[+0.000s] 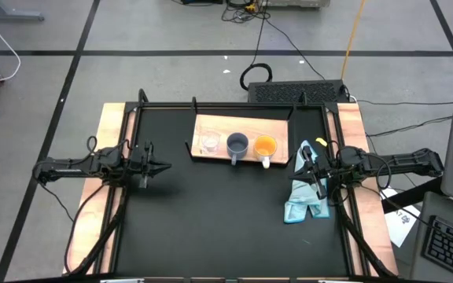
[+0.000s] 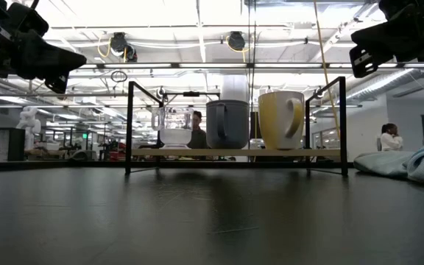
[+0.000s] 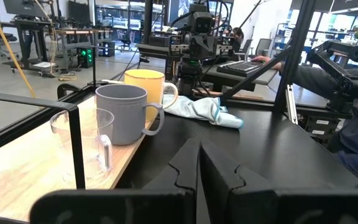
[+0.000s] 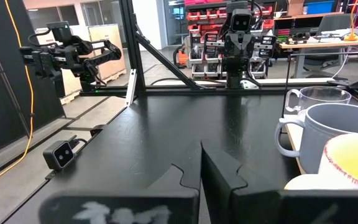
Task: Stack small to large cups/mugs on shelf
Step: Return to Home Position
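Note:
Three cups stand in a row on the light-wood shelf (image 1: 242,130) at the table's far middle: the clear glass cup (image 1: 209,143) at the left, the blue-grey mug (image 1: 237,145) in the middle, the orange mug (image 1: 265,146) with a white handle at the right. All rest on their bases, with the two mugs' handles toward the near edge. My left gripper (image 1: 166,167) is shut and empty above the table's left part. My right gripper (image 1: 305,167) is shut and empty at the right, above the cloth. The cups also show in the left wrist view (image 3: 122,113).
A light-blue cloth (image 1: 303,196) lies crumpled on the black table near the right edge, below my right gripper. A black frame (image 2: 129,125) stands around the shelf. A person (image 2: 389,137) shows in the room far behind the table.

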